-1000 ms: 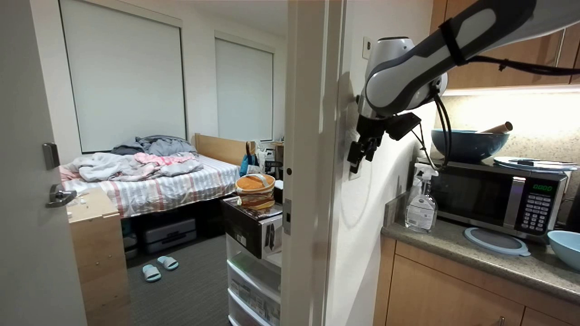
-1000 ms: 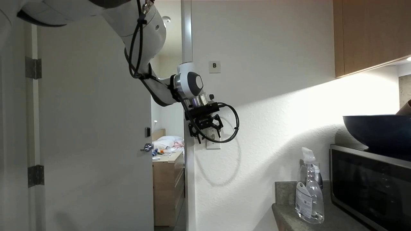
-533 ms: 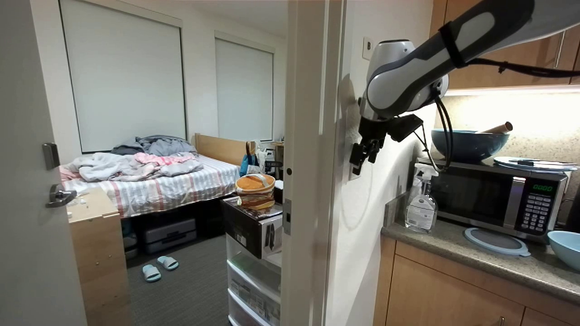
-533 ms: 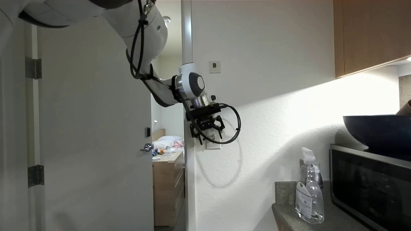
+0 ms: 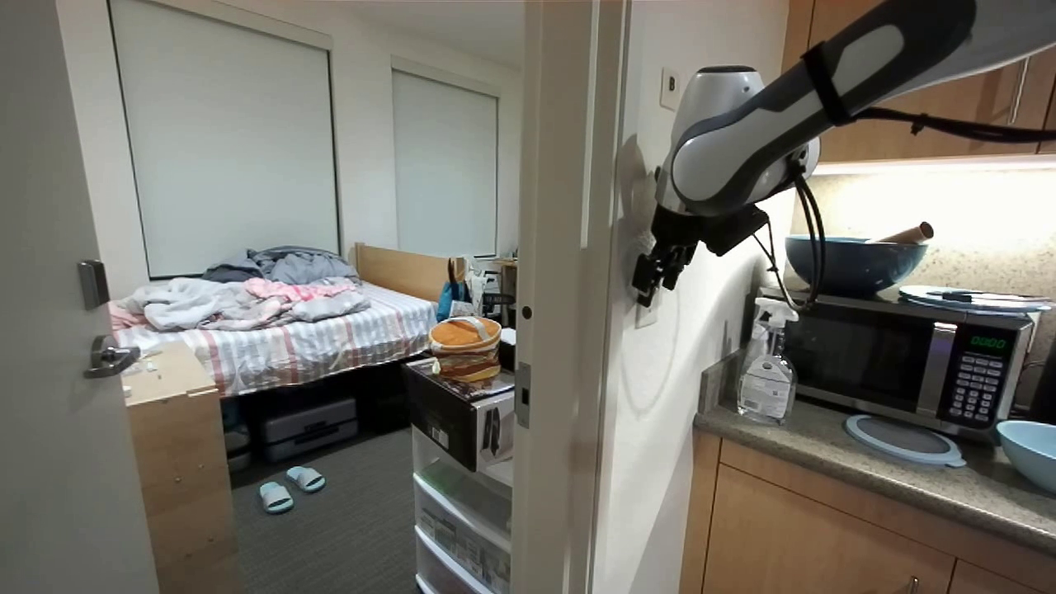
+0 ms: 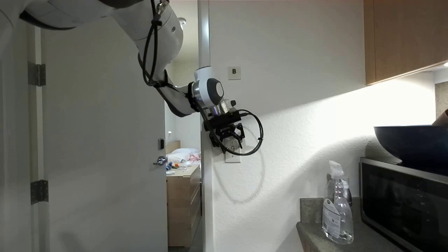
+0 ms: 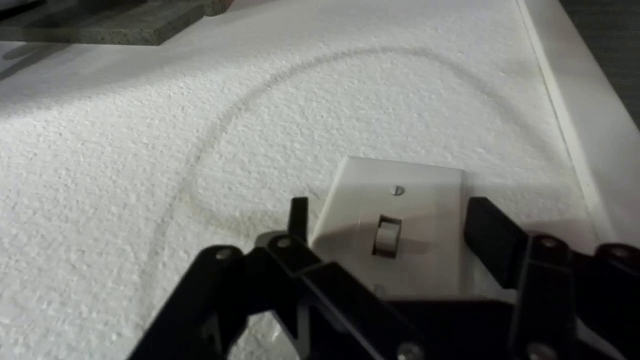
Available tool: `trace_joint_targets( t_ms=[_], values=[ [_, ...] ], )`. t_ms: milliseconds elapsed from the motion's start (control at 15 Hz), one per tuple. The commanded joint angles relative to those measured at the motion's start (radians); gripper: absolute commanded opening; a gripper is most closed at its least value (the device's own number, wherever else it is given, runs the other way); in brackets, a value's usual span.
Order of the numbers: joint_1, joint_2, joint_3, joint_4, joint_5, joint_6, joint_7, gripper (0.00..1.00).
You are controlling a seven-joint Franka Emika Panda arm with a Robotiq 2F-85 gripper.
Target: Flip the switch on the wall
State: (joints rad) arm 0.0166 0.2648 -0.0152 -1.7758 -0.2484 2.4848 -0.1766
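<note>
The switch (image 7: 387, 237) is a white plate with a small toggle in a dark slot and screws. It sits on the off-white wall (image 7: 300, 125), near the door frame. In both exterior views the lower part of the plate shows below the fingers (image 5: 647, 318) (image 6: 232, 158). My gripper (image 7: 387, 207) is open and empty. In the wrist view one finger is left of the plate and the other at its right edge, with the toggle between them. The gripper also shows in both exterior views (image 5: 656, 294) (image 6: 232, 147). I cannot tell whether a fingertip touches the wall.
The door frame (image 5: 569, 330) stands beside the plate. A spray bottle (image 5: 767, 371), a microwave (image 5: 891, 346) and a dark bowl (image 5: 858, 264) are at the counter (image 5: 825, 454). A wall cabinet (image 6: 402, 38) hangs above. A sign plate (image 6: 234, 73) is above the switch.
My gripper dipped slightly, then rose a little and tilted closer to the wall. The finger nearer the door frame has shifted, and more of the plate shows below the fingers.
</note>
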Motion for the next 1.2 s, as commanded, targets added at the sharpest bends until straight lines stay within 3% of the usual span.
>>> trace_joint_targets(
  t_ms=[0, 333, 400, 533, 600, 733, 867, 1133],
  values=[
    [-0.001, -0.011, -0.005, -0.013, -0.006, 0.025, 0.03, 0.49],
    [0.007, -0.013, -0.002, -0.014, -0.003, 0.0, 0.051, 0.2],
    [0.005, -0.013, -0.001, -0.013, 0.002, -0.008, 0.044, 0.69],
    [0.005, -0.013, -0.006, -0.013, 0.0, -0.002, 0.049, 0.68],
    [0.004, -0.013, -0.009, -0.013, -0.001, 0.001, 0.054, 0.73],
    [0.003, -0.013, -0.014, -0.013, -0.002, 0.012, 0.054, 0.34],
    [0.004, -0.011, -0.016, -0.013, -0.005, 0.017, 0.054, 0.27],
    [0.006, -0.011, -0.019, -0.013, -0.009, 0.017, 0.061, 0.02]
  ],
)
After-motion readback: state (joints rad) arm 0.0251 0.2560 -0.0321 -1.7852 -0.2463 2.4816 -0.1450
